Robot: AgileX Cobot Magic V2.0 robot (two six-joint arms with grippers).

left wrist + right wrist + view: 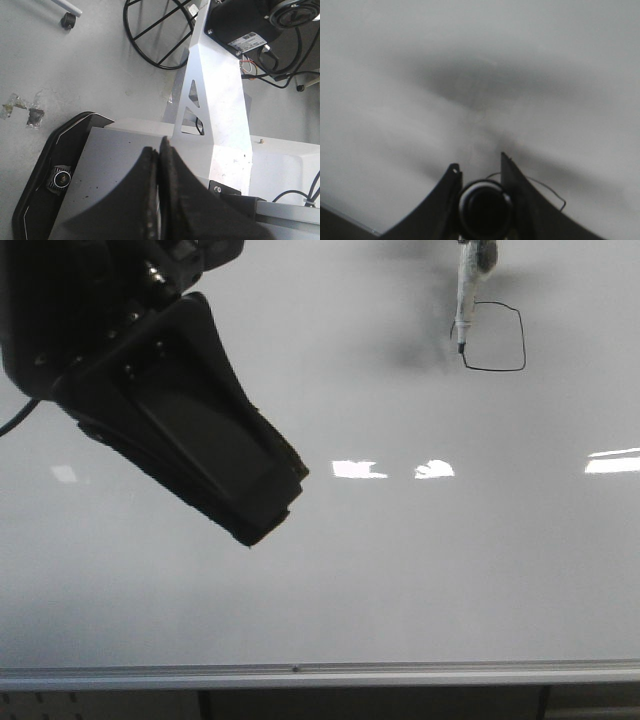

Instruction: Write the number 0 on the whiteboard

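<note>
The whiteboard (400,570) fills the front view, glossy and pale grey. Near its upper right is the number 0 (495,370), a small boxy black loop. A white marker (466,290) slants down with its tip on the loop's left side. My right gripper (478,162) is shut on the marker's round body (485,207); part of the drawn line (547,189) shows beside one finger. In the front view that gripper is almost entirely above the frame. My left gripper (270,510) hangs dark and large in front of the board's left half, shut and empty (159,147).
A silver rail (300,675) runs along the board's lower edge. Bright light reflections (358,469) lie across the board's middle. The left wrist view looks down on the robot's grey base (100,165), a black wire stand (155,35) and the floor.
</note>
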